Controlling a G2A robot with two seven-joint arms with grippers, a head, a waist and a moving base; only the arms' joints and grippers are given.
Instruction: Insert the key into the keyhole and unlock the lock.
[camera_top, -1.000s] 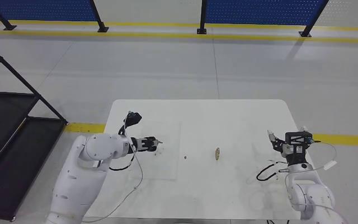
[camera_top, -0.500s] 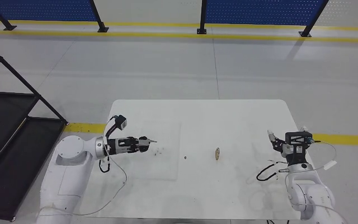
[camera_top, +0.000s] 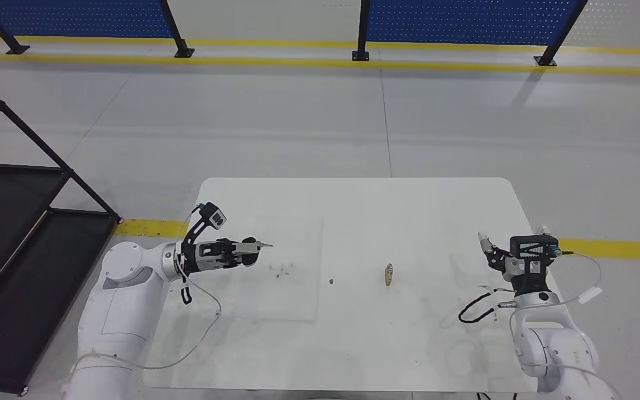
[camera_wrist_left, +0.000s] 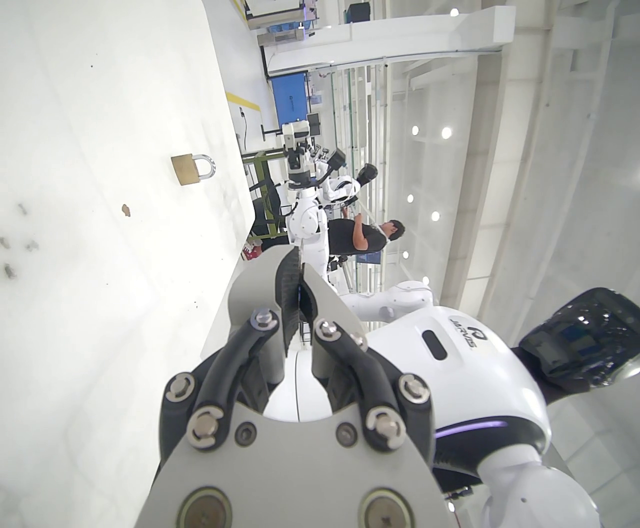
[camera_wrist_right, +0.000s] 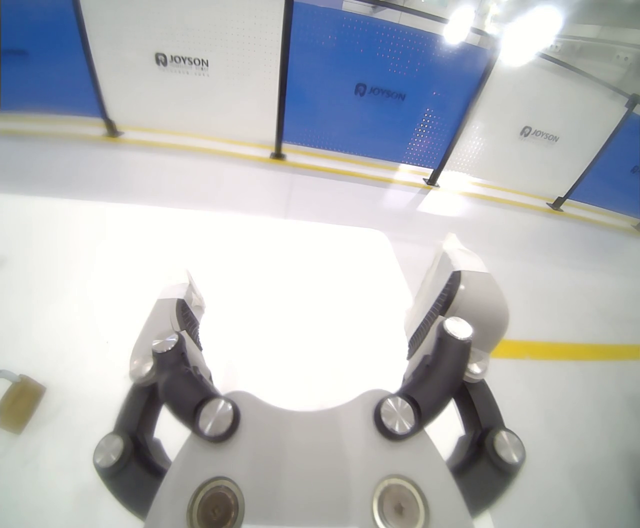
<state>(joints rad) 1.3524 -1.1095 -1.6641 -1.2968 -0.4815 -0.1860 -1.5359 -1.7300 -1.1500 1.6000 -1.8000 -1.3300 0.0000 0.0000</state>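
Scene: We see a white surface (camera_top: 420, 210) with a two-armed robot at its near edge, one arm at each end.

Lock: A brass padlock (camera_top: 388, 273) lies flat a little right of the middle of the surface, with nothing touching it. In the left wrist view its silver shackle looks seated in the body. It lies well apart from both arms.

Left pincer: The left pincer (camera_top: 262, 244) hangs over the left part of the surface, pointing toward the lock, with its camera side turned sideways. It is clenched, and its ribbed black pads (camera_wrist_left: 286, 280) are pressed together.

Key: A thin sliver shows edge-on at the tip where the pads meet. We cannot tell whether it is the key.

Right pincer: The right pincer (camera_wrist_right: 320, 290) sits by the right edge of the surface, aimed at the far corner. It is released, with its jaws spread wide and nothing between them. The lock lies off to its left.

Marks: A few dark specks (camera_top: 285, 267) dot the surface just beside the left pincer. A single small brown fleck (camera_top: 330, 281) lies between them and the lock.

Surroundings: Blue fence panels (camera_top: 470, 20) and yellow floor lines run beyond the surface. A black rack (camera_top: 30, 230) stands to the left.
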